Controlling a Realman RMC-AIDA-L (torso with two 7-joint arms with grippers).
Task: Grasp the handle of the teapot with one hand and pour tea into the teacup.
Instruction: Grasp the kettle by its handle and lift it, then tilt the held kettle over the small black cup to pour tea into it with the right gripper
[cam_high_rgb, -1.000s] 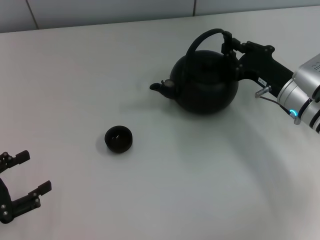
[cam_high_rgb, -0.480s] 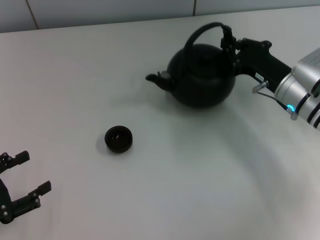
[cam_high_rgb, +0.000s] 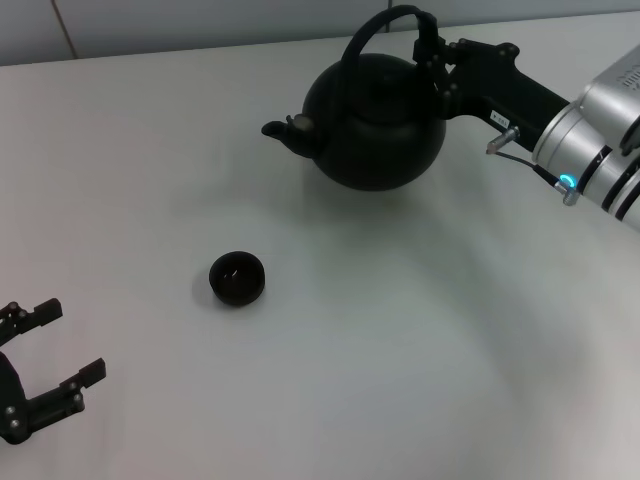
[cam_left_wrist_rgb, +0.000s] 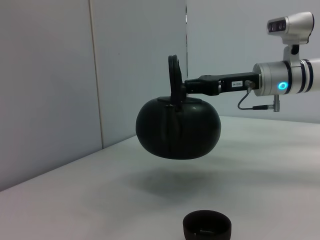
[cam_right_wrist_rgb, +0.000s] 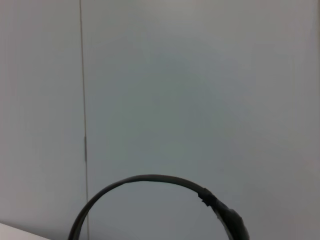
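Handle (cam_high_rgb: 385, 22): black arched hoop over the pot's top; its right-hand leg sits between the right gripper's fingers. In the right wrist view the arch (cam_right_wrist_rgb: 150, 181) spans the low part of the picture against the wall, thicker on one side.
Right gripper (cam_high_rgb: 432, 62): at 1 o'clock in the head view, reaching in from 3 o'clock; fingers closed on the handle, clamping it just above the pot's shoulder.
Teapot (cam_high_rgb: 372, 122): round, matte black, at 12 to 1 o'clock in the head view. The left wrist view shows the pot (cam_left_wrist_rgb: 178, 129) hanging clear of the table with a soft shadow below it. Spout (cam_high_rgb: 283, 130) points toward 9 o'clock.
Teacup (cam_high_rgb: 237, 278): small dark bowl, standing upright on the table at about 8 o'clock of the pot, well apart from it.
Left gripper (cam_high_rgb: 45, 372): parked at 8 o'clock in the head view, fingers spread wide, holding nothing.
Table (cam_high_rgb: 400, 330): plain white, matte.
Room: pale grey panelled wall (cam_left_wrist_rgb: 135, 60) with vertical seams behind the table.
Writing: small white label (cam_left_wrist_rgb: 237, 84) on the right arm's black section; text too small to read.
Indicator: blue-lit ring (cam_left_wrist_rgb: 281, 85) on the right arm's silver wrist.
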